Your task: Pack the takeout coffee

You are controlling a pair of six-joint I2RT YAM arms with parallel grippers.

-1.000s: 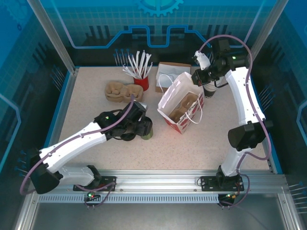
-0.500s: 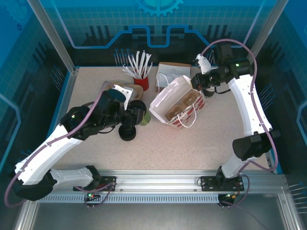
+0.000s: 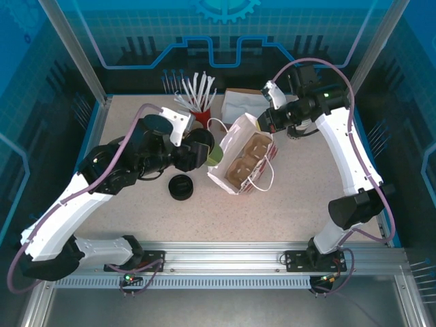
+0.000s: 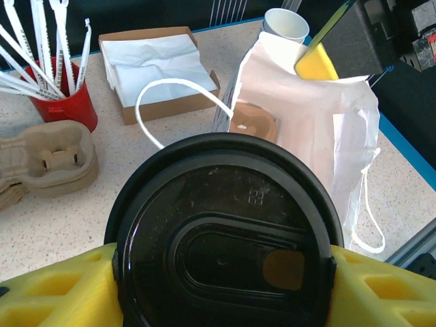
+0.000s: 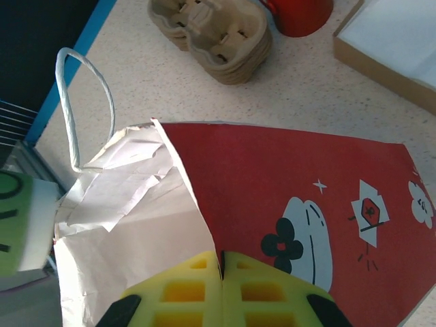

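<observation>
The takeout coffee (image 3: 212, 157) is a dark green cup with a round black lid (image 4: 225, 231). It hangs above the table just left of the bag's mouth, with my left gripper (image 3: 201, 151) holding it; yellow fingers (image 4: 61, 289) press both sides of the lid. The paper bag (image 3: 235, 174), red outside and white inside (image 4: 300, 122), leans open with a cardboard carrier (image 3: 246, 158) in it. My right gripper (image 5: 221, 269) is shut on the bag's top edge (image 3: 262, 126), holding it open.
A low stack of black lids (image 3: 181, 187) lies on the table below the cup. A red holder of white sticks (image 3: 201, 117), a box of napkins (image 3: 240, 103), cardboard carriers (image 4: 48, 160) and a white-rimmed cup stack (image 4: 286, 24) stand at the back.
My left arm has lifted the coffee off the table and carried it straight up. The right gripper has pulled the bag leftward, tilting it more open.
</observation>
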